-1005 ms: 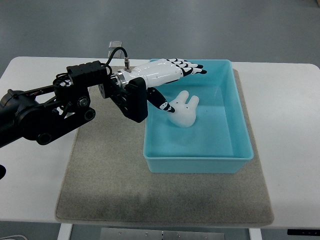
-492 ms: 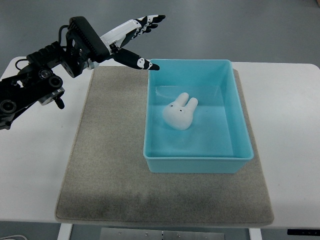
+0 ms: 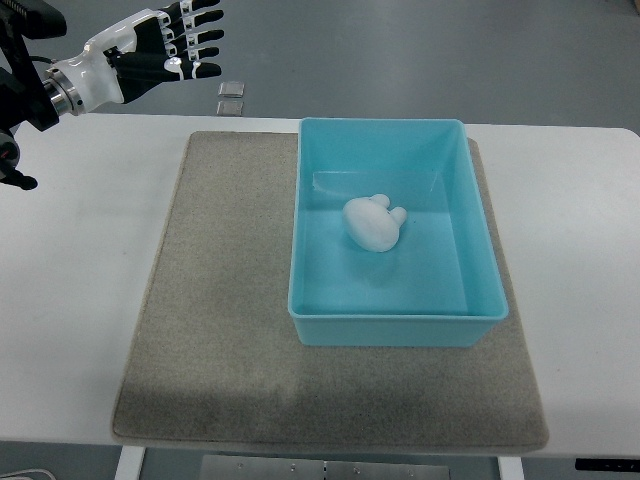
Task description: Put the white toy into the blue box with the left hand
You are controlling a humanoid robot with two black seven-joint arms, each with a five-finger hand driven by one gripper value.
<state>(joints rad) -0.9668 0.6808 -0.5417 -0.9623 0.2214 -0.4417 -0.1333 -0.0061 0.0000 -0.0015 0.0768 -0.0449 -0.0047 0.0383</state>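
The white rabbit toy (image 3: pixel 373 221) lies on the floor of the blue box (image 3: pixel 480 250), near its middle and a little towards the far side. The box stands on a grey mat (image 3: pixel 220 300). My left hand (image 3: pixel 175 45) is raised at the top left corner of the view, far from the box, with its fingers spread and holding nothing. The right arm is out of view.
The mat lies on a white table (image 3: pixel 80 300). Two small grey squares (image 3: pixel 232 98) lie beyond the table's far edge. The floor behind is grey.
My left hand has let go of the toy in the box and pulled back up and to the far left. The toy has tipped and shifted slightly in the box.
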